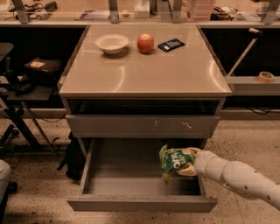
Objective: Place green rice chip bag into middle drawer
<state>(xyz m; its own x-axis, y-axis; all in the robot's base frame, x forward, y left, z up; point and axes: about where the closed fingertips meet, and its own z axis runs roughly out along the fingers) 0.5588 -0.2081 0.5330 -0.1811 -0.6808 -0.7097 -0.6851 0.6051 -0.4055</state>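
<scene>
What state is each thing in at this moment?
middle drawer: pulled open.
gripper: shut on the green rice chip bag, over the middle drawer's right side.
green rice chip bag: held, not released.
upper drawer: shut.
bowl: upright on the tabletop.

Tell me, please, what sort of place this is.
Likely a lab or workshop: cluttered benches behind the cabinet, tape roll on a shelf. The gripper holds the green rice chip bag over the open middle drawer.

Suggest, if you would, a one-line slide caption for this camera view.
The gripper holds the green rice chip bag over the right side of the open middle drawer.
</scene>
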